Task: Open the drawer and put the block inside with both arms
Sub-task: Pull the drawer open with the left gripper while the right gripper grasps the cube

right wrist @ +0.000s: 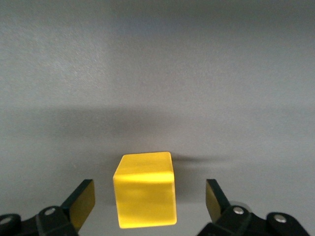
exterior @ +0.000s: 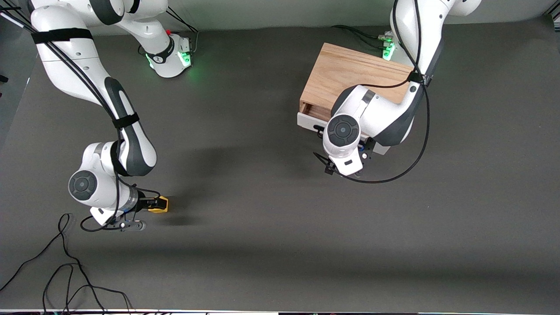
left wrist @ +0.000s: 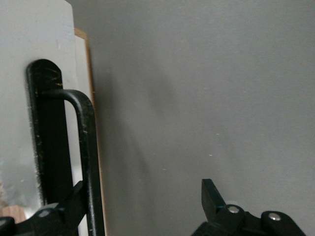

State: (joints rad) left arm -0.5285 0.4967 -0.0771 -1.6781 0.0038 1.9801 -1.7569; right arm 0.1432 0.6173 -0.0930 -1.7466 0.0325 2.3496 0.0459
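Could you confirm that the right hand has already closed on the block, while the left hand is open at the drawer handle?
Not quite: the right hand is still open. The right wrist view shows its fingers standing apart on either side of the block, with table visible in the gaps. The rest holds: the left hand is open at the drawer's handle.

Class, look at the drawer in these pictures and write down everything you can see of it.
The drawer sits in a light oak box toward the left arm's end of the table. It has a white front panel and a black wire handle on a black mounting strip. It is pulled out only slightly, showing a sliver of light wood interior. The left arm covers much of the front. The left gripper is open, one jaw slipped beside the handle bar.
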